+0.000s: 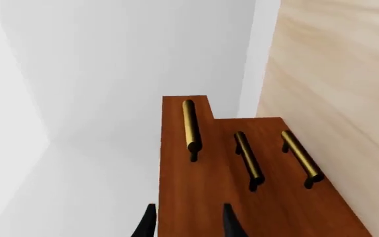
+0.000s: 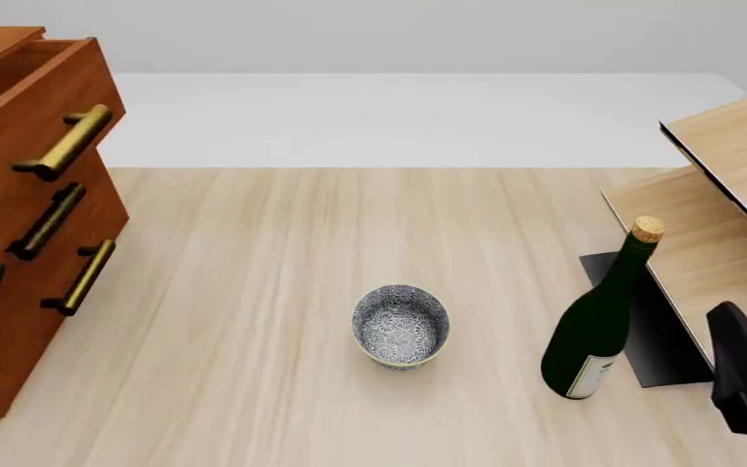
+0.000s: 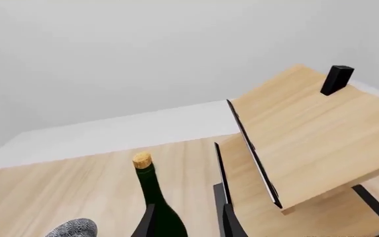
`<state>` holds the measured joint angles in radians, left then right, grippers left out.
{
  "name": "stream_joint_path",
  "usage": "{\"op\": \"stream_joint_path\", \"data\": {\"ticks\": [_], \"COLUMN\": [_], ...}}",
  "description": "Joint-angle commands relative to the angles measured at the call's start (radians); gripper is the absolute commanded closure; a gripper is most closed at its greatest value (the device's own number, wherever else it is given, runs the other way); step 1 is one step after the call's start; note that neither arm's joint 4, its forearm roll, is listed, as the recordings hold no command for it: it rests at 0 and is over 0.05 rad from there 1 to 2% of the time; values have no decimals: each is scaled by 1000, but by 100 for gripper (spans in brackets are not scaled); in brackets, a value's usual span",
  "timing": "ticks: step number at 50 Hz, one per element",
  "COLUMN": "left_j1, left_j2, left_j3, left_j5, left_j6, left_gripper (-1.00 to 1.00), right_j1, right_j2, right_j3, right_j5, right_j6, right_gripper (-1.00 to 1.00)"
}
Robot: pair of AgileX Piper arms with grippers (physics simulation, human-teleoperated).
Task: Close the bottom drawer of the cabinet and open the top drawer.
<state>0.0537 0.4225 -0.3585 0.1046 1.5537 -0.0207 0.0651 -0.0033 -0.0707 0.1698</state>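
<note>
The cabinet [image 2: 17, 282] stands at the far left of the table [image 2: 283, 292] in the front view, its reddish-brown face turned toward the middle of the scene. The top drawer [image 2: 36, 107] juts out past the two below it — its front sits proud of the cabinet face and its open box shows behind it. The bottom drawer [image 2: 50, 321] lies flush with the middle drawer [image 2: 69, 229] above it, so it reads as pushed in. Each front carries one brass bar handle; in the left wrist view the top drawer [image 1: 183, 128] steps out from the shared face of the other two.

The left gripper [image 1: 188, 222] hangs just before the cabinet face near the bottom drawer, its two dark fingertips [image 1: 146, 224] set a moderate gap apart with nothing between them. In the front view the arm is a dark shape against the cabinet's lower edge.

Near the table's middle sits a small blue-and-white patterned bowl [image 2: 401, 326]. To its right stands a dark green wine bottle [image 2: 601, 316] with a cork — its pale label is too small to read. Beyond it rises a pale plywood structure [image 2: 724, 195] on a black base.

The right gripper [image 3: 188, 222] points toward the bottle and plywood, fingers parted and empty.
</note>
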Motion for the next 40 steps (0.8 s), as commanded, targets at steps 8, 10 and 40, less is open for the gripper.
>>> {"op": "stream_joint_path", "data": {"ticks": [8,10,40], "left_j1": [-16,2,-121], "left_j2": [-79,-51,736], "left_j3": [-412,-510,-1367], "left_j5": [253,272,881], "left_j6": [-107,-121,-1375], "left_gripper": [-100,-100,-100], "right_j1": [1,4,11], "right_j2": [-21,-24,-23], "right_j3": [-2,-2,0], "right_j5": [20,23,26], "right_j6": [15,16,3], "right_gripper": [-100,-100,-100]}}
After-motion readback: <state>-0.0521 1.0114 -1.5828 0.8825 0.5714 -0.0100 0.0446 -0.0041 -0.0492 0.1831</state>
